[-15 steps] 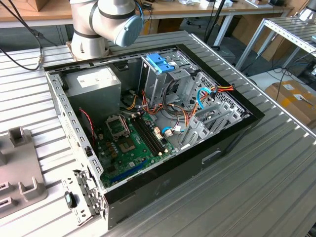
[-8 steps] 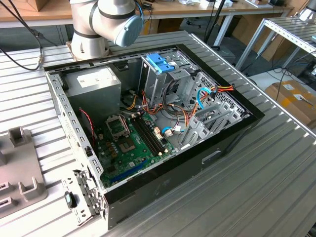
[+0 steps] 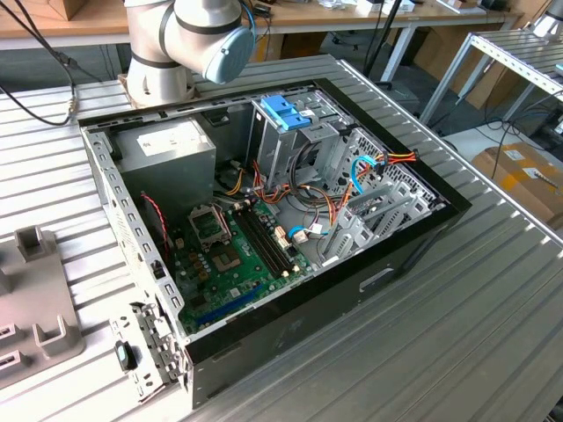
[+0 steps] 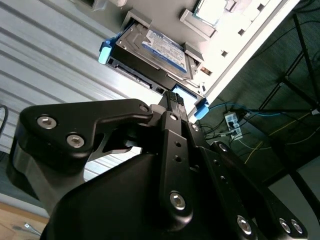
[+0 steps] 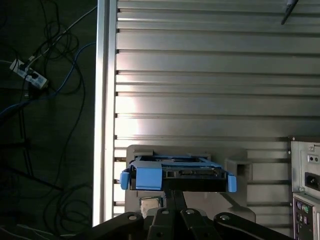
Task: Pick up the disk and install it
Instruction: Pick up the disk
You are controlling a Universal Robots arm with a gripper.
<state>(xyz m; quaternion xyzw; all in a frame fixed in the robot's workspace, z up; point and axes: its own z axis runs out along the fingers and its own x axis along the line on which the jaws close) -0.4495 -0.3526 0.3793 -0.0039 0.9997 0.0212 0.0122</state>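
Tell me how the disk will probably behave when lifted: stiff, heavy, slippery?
The disk looks like a flat metal-cased box, so it is probably stiff and fairly heavy for its size. Its light-blue rails look plastic and may flex slightly if squeezed. Being flat, it should not roll; the smooth top could be slippery.

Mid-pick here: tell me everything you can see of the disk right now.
The disk is a flat, rectangular silver-grey metal drive with its blue-and-white label exposed. It is framed in light-blue plastic rails with tabs at both ends of its connector edge. It stands upright, seated in a grey holder on the ribbed metal table, close to the table's edge. The gripper is at that connector edge; whether it touches the disk cannot be told.
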